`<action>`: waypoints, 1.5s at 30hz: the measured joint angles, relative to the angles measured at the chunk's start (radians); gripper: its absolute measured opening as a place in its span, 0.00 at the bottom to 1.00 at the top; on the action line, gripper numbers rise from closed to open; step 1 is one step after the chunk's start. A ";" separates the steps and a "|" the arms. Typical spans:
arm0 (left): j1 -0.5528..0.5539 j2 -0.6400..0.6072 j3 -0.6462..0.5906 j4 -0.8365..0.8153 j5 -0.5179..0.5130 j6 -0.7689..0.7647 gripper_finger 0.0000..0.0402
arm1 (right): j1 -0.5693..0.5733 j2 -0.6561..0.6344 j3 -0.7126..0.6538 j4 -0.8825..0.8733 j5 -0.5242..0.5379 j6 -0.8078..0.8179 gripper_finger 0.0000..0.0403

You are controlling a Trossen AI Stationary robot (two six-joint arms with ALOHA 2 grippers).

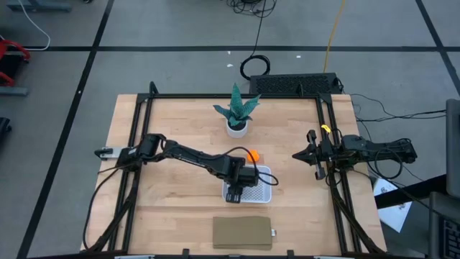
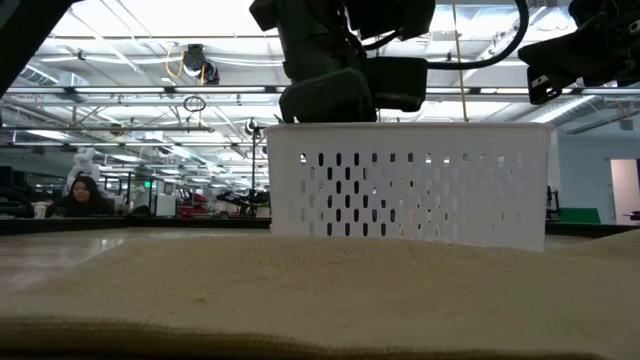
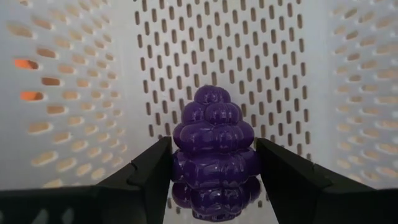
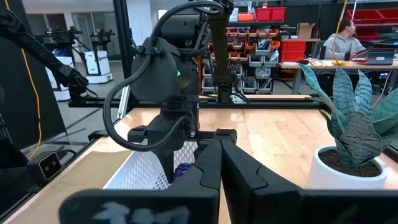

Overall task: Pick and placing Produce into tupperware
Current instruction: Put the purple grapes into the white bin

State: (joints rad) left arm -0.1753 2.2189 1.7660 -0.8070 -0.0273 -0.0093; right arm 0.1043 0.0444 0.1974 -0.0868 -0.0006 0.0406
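From overhead my left gripper (image 1: pixel 236 193) sits at the lower centre of the frame, right over the white perforated plastic square container (image 1: pixel 264 193), so my own wrist blocks most of the tub's floor there; in my left wrist camera the fingers (image 3: pixel 149 171) are spread about as wide as the dark purple bumpy grape-cluster toy (image 3: pixel 214 158) and sit right against its two sides, though I can't tell if they're actually squeezing it; the toy's bottom edge is cut off by the frame, and it's inside the tub with perforated walls close on three sides, so not much room to swing; produce count: one purple piece, plus one round bright orange ball (image 1: pixel 252 154) on the wood just above the middle of the tub's top edge in the overhead shot; I can't find a third piece anywhere; my right gripper (image 1: pixel 307 154) is parked at centre right of the overhead frame, fingers pressed together with nothing in them, well clear; one green spiky plant in a white pot (image 1: pixel 236 126) upper centre, one flat tan-brown rectangular pad (image 1: pixel 243 233) at the bottom edge.
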 joint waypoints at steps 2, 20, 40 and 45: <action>0.000 0.000 0.000 0.000 0.000 0.000 0.53 | 0.000 0.000 0.000 0.000 0.000 0.000 0.00; 0.000 0.000 0.000 -0.003 0.000 0.014 0.70 | 0.000 0.000 0.000 0.000 0.000 0.000 0.00; 0.004 -0.009 0.058 -0.063 -0.004 0.023 0.70 | 0.000 0.000 0.000 0.000 0.000 0.000 0.00; 0.017 -0.009 0.058 -0.082 -0.007 0.023 0.70 | 0.000 0.000 0.000 0.000 0.000 0.000 0.00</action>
State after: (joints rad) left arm -0.1579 2.2101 1.8240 -0.8891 -0.0345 0.0135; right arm 0.1043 0.0444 0.1974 -0.0868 -0.0002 0.0406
